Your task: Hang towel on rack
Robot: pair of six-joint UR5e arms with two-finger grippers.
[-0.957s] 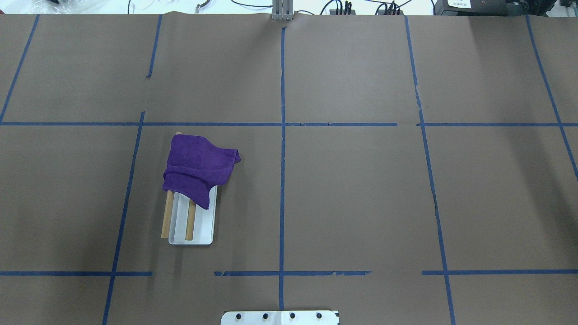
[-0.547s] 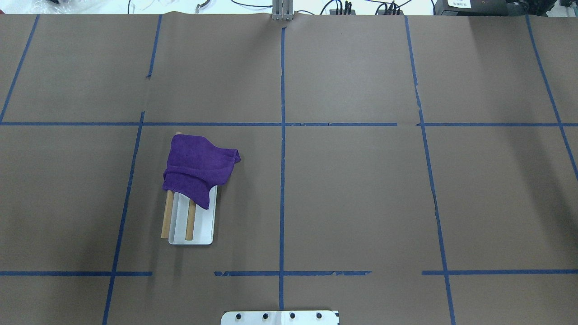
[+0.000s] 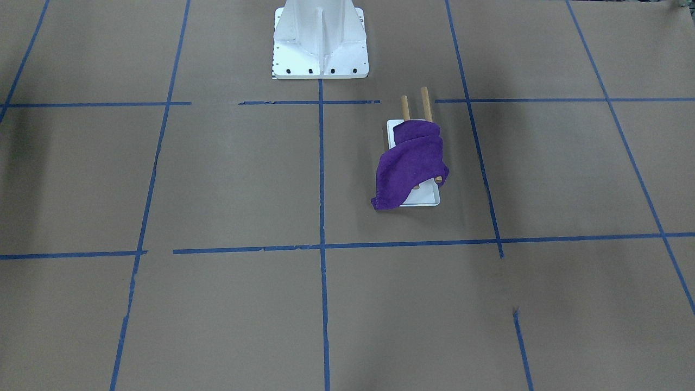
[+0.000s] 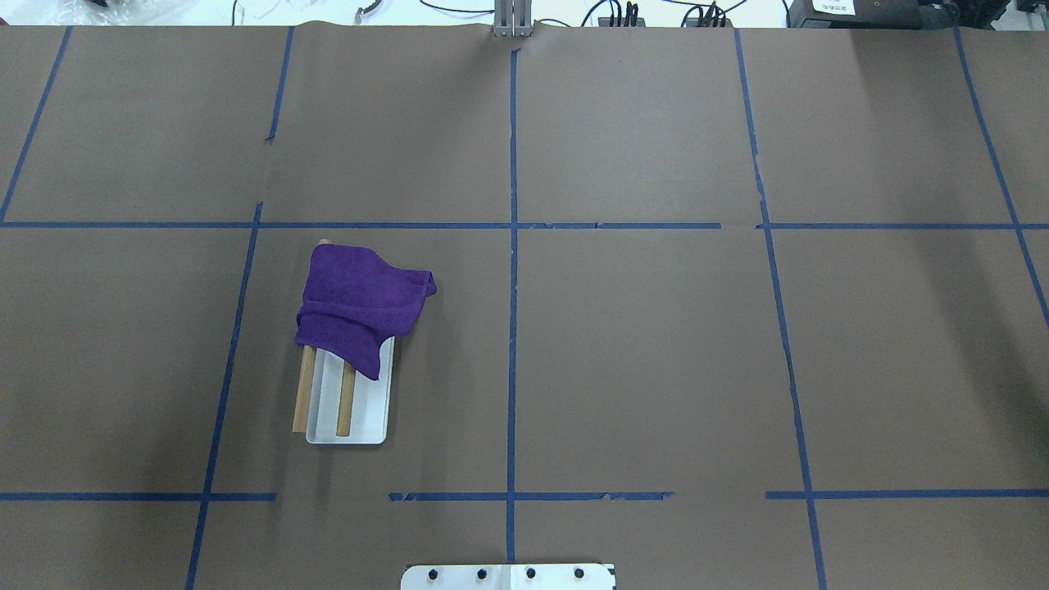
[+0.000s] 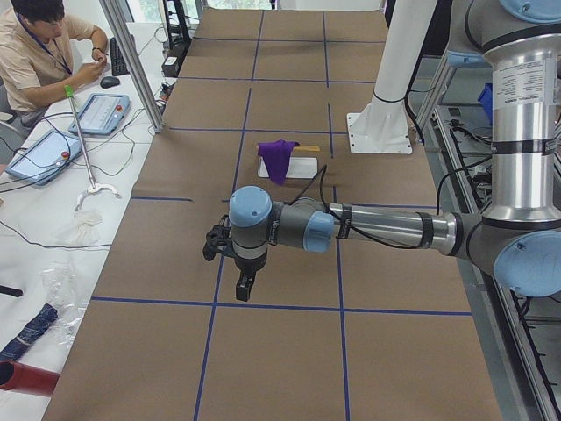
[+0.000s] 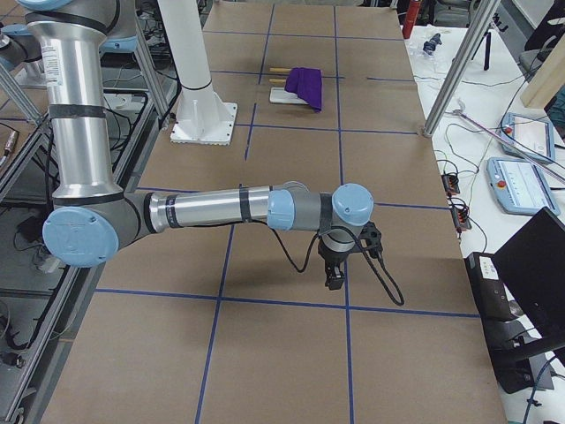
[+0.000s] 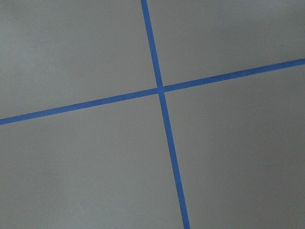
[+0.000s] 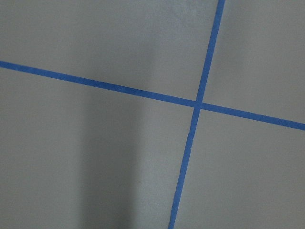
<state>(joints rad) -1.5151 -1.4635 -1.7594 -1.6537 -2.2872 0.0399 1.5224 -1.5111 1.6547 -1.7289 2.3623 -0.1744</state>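
The purple towel (image 4: 361, 303) lies draped over the far half of the rack (image 4: 370, 414), across both wooden rods (image 4: 305, 393), with one corner hanging down beside the white base. It also shows in the front view (image 3: 410, 163) on the rack (image 3: 426, 199). My left gripper (image 5: 245, 285) hangs over the table far from the rack, seen only in the left side view; I cannot tell if it is open. My right gripper (image 6: 335, 281) shows only in the right side view; I cannot tell its state. Both wrist views show only brown paper and blue tape.
The white bolted pedestal (image 3: 320, 38) stands at the robot's side of the table. Blue tape lines (image 4: 513, 246) grid the brown paper. An operator (image 5: 44, 44) sits at a side table with tablets (image 5: 101, 112).
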